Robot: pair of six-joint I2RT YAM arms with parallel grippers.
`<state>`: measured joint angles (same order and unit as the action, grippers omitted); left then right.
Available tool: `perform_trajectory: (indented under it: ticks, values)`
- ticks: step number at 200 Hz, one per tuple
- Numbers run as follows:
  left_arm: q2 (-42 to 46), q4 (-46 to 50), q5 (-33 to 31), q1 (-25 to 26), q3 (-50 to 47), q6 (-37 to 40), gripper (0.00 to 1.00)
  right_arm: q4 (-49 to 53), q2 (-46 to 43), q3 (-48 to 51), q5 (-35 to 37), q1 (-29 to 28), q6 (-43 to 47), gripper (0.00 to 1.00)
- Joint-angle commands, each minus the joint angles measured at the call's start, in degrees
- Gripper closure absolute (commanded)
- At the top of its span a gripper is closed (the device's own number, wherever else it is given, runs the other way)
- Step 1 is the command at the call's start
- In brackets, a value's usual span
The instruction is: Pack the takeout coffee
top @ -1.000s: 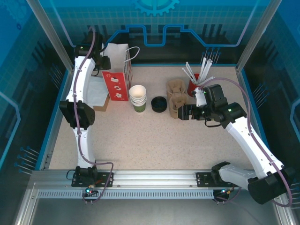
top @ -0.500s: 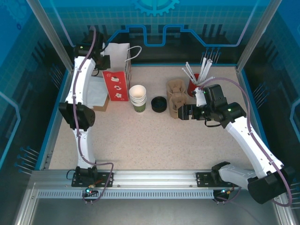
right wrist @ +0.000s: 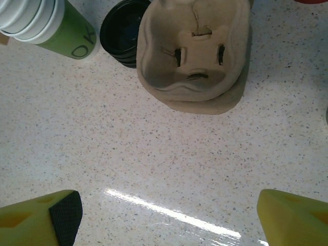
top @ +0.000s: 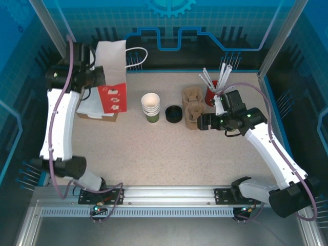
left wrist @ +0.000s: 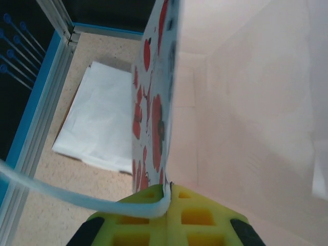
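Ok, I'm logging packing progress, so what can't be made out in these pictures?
Inside of the paper bag: top view, its own walls hide it; left wrist view, washed-out pale.
Number of black lids: right wrist view, the cup carrier overlaps the stack.
The red straw cup: top view, the right arm covers part.

This is a robot test cell in a lab, set up as a coffee counter. A white robot arm on the left and another on the right are bolted to a metal rail at the near edge of a speckled desk. Metal posts and blue see-through panels with a printed gear wall it in. The props are stacked paper cups, black lids, cardboard cup carriers, straws and a paper bag.
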<state>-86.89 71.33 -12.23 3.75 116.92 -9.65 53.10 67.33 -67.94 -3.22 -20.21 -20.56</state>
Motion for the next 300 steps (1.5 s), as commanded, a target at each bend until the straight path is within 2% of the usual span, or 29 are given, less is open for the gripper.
perform_trajectory:
  ticks: [1,40,84,121,154,224,249,272,300]
  values:
    - [8.01,0.19,0.37,1.75,-8.22,-4.40,1.00,0.98,1.27,-1.67,1.11,0.18,0.61,0.10]
    - [22.02,0.02,4.13,6.39,-22.17,-12.94,1.00,0.03,3.75,-2.43,0.92,0.20,0.86,0.10]
    - [30.44,1.67,8.96,11.25,-31.31,-21.35,1.00,-0.01,7.45,-3.98,2.96,0.42,1.66,0.10]
    - [32.20,1.52,11.59,16.50,-35.70,-25.86,1.00,-1.29,10.56,-4.68,2.67,1.80,1.74,0.10]
    - [32.35,-1.87,10.93,21.36,-38.48,-29.01,1.00,-4.03,13.50,-4.14,-0.14,4.96,1.32,0.16]
    - [30.35,-10.54,10.69,26.39,-44.64,-32.78,1.00,-6.60,20.86,-6.90,-3.01,7.59,1.40,0.28]
    - [29.42,-12.16,10.13,27.60,-46.52,-33.45,0.94,-6.91,23.69,-8.38,-2.62,7.87,1.40,0.34]
    - [29.58,-14.21,11.17,27.80,-48.48,-34.37,0.81,-7.30,25.64,-9.37,-2.40,7.98,1.31,0.43]
    - [30.62,-14.89,11.47,27.76,-48.41,-34.50,0.58,-7.38,27.16,-10.24,-1.84,8.16,1.58,0.58]
